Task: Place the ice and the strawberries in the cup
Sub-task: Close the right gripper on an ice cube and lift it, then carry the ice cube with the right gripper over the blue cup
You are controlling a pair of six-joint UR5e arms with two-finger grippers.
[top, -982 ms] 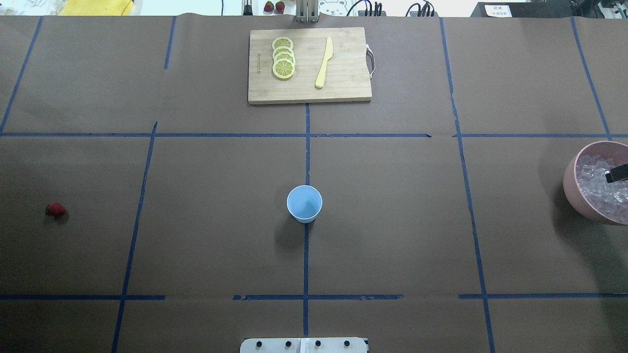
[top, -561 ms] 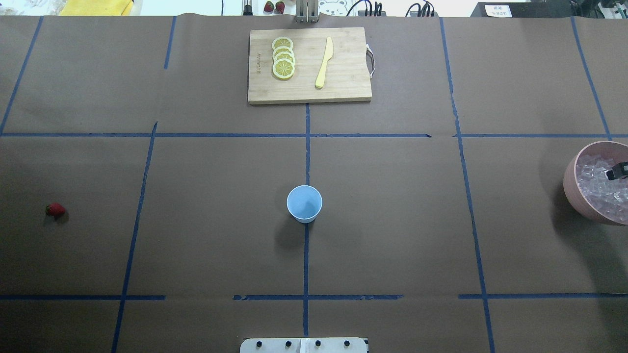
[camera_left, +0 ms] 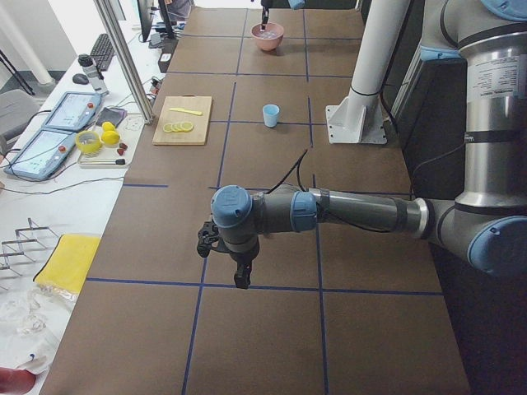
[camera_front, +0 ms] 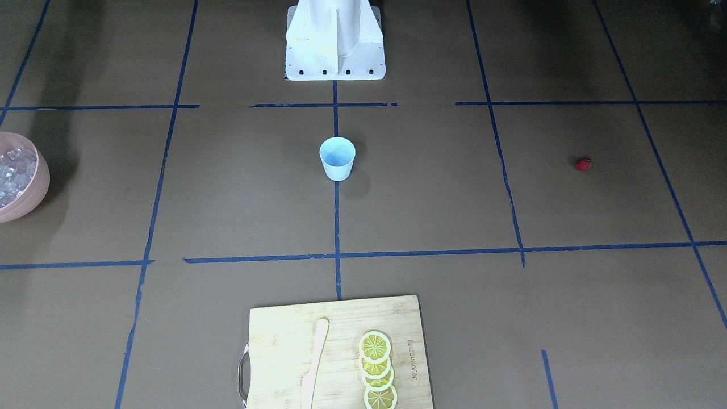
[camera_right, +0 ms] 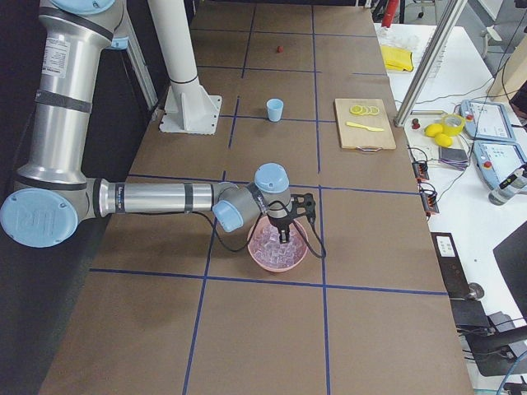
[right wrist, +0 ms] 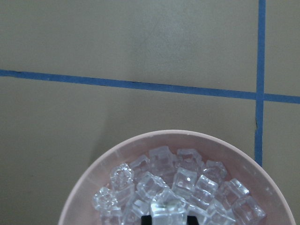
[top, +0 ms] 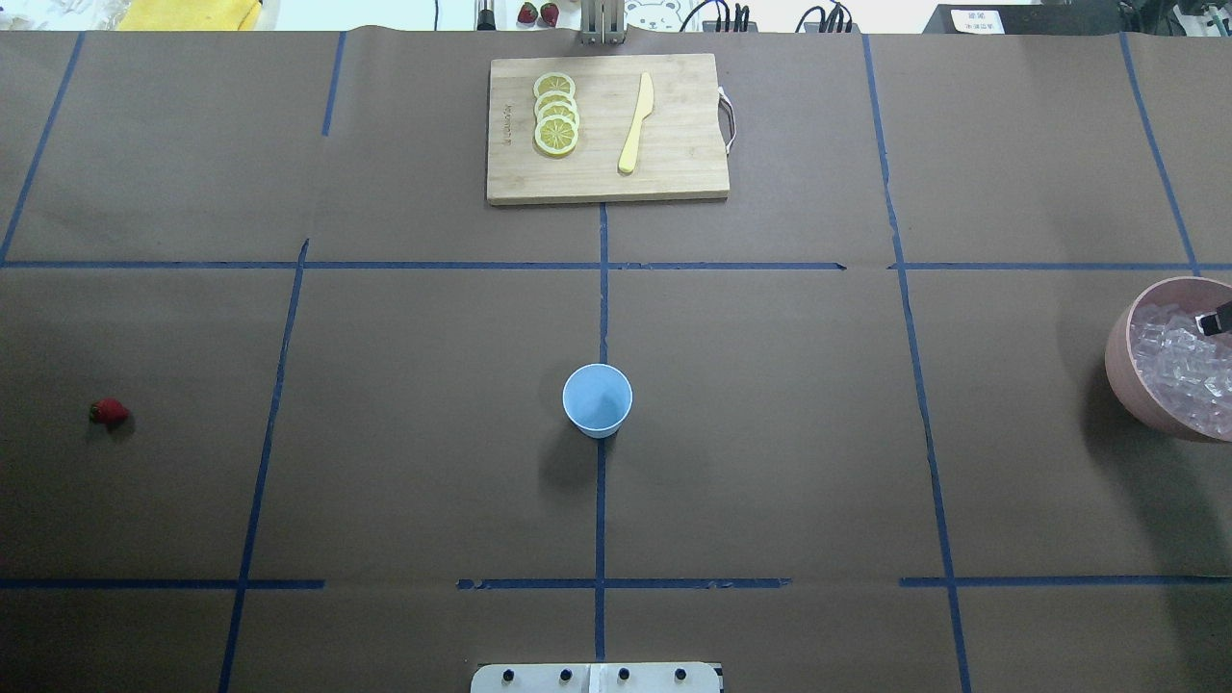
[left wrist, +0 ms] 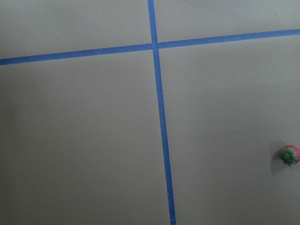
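Overhead exterior shows the cup (top: 597,399) upright mid-worktop (top: 770,433), the strawberry (top: 109,413) well apart on its left, and the ice (top: 1179,371) heaped in the pink bowl (top: 1116,371) at the right edge. Right wrist-mounted shows the right end effector (right wrist: 167,219) closed on one cube above the heap. Exterior left shows the left end effector (camera_left: 240,280) hanging over bare worktop; whether it is parted or closed, I cannot tell.

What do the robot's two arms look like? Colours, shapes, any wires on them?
The left arm and the right arm are silver-grey tubes with rounded joints capped in light blue. The left gripper and right gripper are small and black. A thin black cable loops near each wrist.
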